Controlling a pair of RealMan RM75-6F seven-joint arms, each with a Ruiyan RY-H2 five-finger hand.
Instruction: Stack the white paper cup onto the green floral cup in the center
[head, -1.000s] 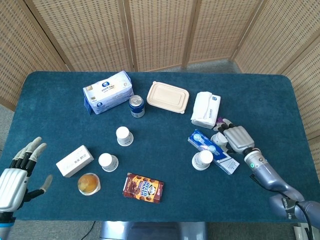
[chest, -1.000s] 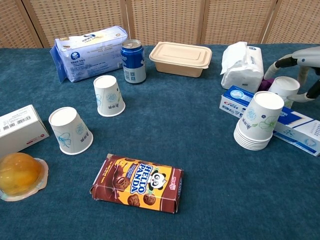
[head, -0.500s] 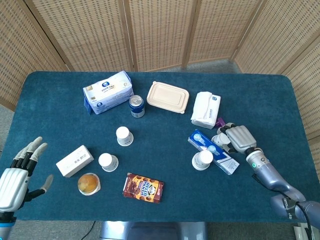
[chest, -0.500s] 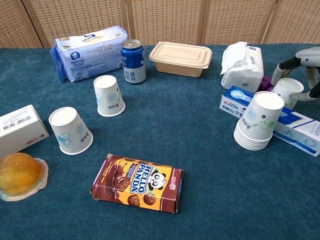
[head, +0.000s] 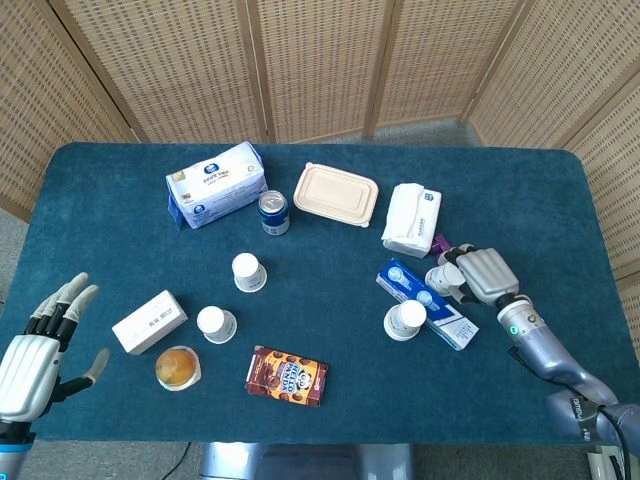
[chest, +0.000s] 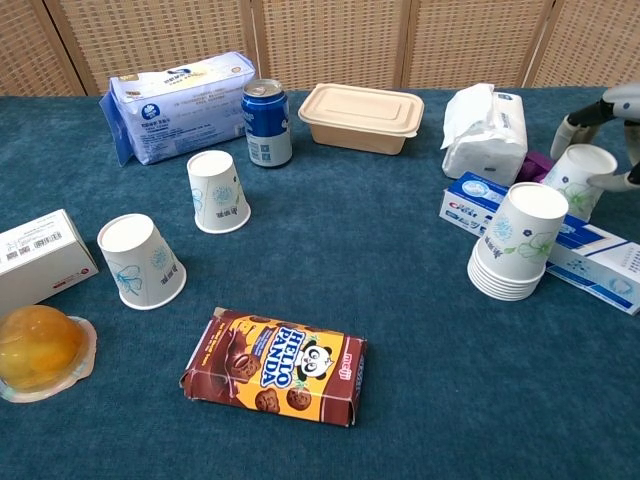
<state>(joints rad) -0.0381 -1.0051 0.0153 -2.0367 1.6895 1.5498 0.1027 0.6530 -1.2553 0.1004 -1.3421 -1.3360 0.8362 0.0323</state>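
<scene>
At about eight o'clock on the table, off its near-left corner, the left hand (head: 35, 355) hovers with its fingers spread and nothing in it. Just inside it lie a white carton (head: 149, 321) and a jelly cup (head: 177, 366). At eleven o'clock is a blue-and-white tissue pack (head: 216, 183), with a blue can (head: 273, 212) at its right end.

Two upside-down paper cups stand left of centre: one with blue print at about eight o'clock (chest: 141, 260), and another nearer the middle (chest: 218, 190). Which of them the task means by "the green floral cup in the center" I cannot tell for sure; the one nearer the middle seems the likelier. A biscuit box (chest: 275, 365) lies at six o'clock and a beige lidded tray (chest: 361, 116) at twelve.

To the right, at about four o'clock, a stack of floral cups (chest: 516, 243) stands mouth-down beside a blue flat box (chest: 590, 250), with a white wipes pack (chest: 485, 130) behind at two o'clock.

At three o'clock the right hand (head: 478, 274) grips the white paper cup (chest: 581, 180), fingers wrapped round its wall; the cup is tilted and is still low behind the blue box.

So the pick-up is still under way, the lift only just starting. Next the cup must travel left toward the centre, over the stack and box without clipping them, line up mouth-down over the target cup, and be lowered before the fingers let go.
</scene>
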